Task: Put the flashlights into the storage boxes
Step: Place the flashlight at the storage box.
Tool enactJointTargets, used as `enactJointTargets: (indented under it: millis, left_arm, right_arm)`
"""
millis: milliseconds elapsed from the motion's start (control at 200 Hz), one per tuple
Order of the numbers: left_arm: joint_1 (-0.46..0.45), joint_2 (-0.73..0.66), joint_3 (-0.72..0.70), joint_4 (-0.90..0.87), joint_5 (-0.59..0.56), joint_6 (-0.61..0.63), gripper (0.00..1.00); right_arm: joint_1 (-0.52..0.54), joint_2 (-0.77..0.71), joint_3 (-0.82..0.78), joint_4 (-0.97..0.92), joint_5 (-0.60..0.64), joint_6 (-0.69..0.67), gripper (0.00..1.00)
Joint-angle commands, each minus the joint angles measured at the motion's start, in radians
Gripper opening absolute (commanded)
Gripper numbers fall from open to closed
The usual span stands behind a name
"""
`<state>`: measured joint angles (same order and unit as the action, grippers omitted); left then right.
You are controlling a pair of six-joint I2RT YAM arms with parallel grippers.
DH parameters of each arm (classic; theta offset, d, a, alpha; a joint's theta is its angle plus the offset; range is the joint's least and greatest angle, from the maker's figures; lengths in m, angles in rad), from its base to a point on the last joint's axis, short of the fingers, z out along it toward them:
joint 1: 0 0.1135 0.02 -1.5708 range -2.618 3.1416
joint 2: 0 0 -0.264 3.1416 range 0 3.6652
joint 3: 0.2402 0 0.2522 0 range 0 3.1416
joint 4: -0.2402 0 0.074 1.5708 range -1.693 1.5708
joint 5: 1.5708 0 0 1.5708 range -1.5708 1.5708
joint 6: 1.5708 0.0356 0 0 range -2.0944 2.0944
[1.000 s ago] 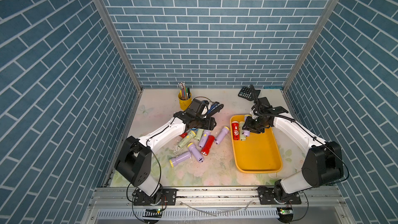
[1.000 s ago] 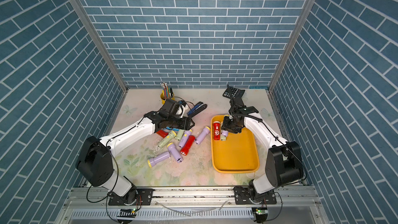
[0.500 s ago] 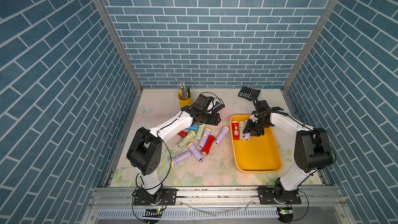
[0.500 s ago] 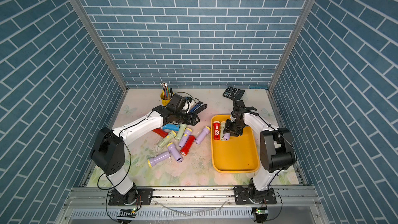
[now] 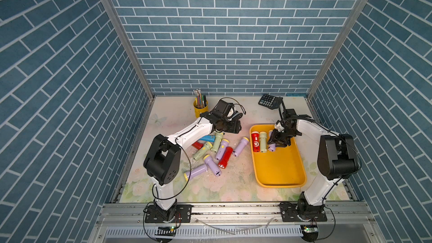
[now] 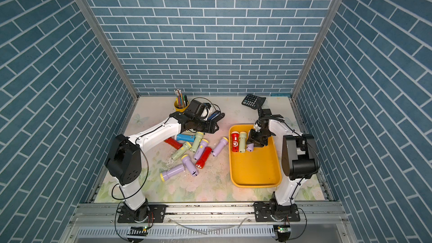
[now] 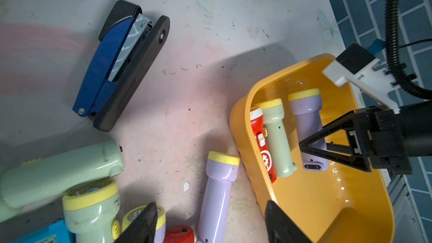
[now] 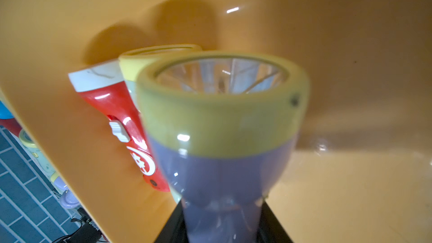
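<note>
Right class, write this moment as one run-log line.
right gripper: shut on lilac flashlight | place: in yellow tray | beside: green flashlight, red flashlight | left gripper: open, above loose flashlights

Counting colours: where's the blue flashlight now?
In both top views the blue flashlight lies left of the tray, at the pile's far edge beside a pale green flashlight.

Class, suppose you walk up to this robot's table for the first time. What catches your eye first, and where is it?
The yellow tray on the right stands out, with a red flashlight, a pale green flashlight and a lilac flashlight at its far end, the last clamped by the right gripper. Left of it lies a heap of loose flashlights, the left gripper open above its far edge.
</note>
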<state>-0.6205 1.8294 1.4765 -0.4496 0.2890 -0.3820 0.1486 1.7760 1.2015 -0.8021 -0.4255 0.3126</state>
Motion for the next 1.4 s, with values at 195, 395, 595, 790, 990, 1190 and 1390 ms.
enactJointTargets:
  millis: [195, 395, 595, 790, 990, 1190, 1390]
  left_arm:
    - [-0.011, 0.017, 0.042, -0.046, -0.022, 0.008, 0.73]
    - [-0.011, 0.023, 0.043, -0.046, -0.021, 0.000, 0.73]
    - [-0.010, 0.024, 0.033, -0.034, -0.021, -0.009, 0.73]
    - [-0.011, 0.028, 0.037, -0.035, -0.021, -0.003, 0.73]
    - [-0.011, 0.030, 0.031, -0.037, -0.019, -0.007, 0.73]
    - [-0.012, 0.017, 0.019, -0.034, -0.029, -0.013, 0.73]
    - [-0.014, -0.017, -0.013, -0.026, -0.036, -0.020, 0.73]
  right_arm:
    - [-0.012, 0.057, 0.058, -0.018, -0.031, -0.093, 0.50]
    - [-0.016, 0.060, 0.074, -0.033, -0.019, -0.098, 0.53]
    - [-0.017, 0.041, 0.085, -0.051, -0.002, -0.097, 0.58]
    - [-0.017, 0.037, 0.099, -0.075, 0.027, -0.098, 0.59]
    - [-0.015, 0.020, 0.101, -0.089, 0.066, -0.096, 0.62]
    - [-0.012, -0.033, 0.108, -0.097, 0.080, -0.090, 0.62]
    - [0.000, -0.102, 0.114, -0.099, 0.089, -0.067, 0.61]
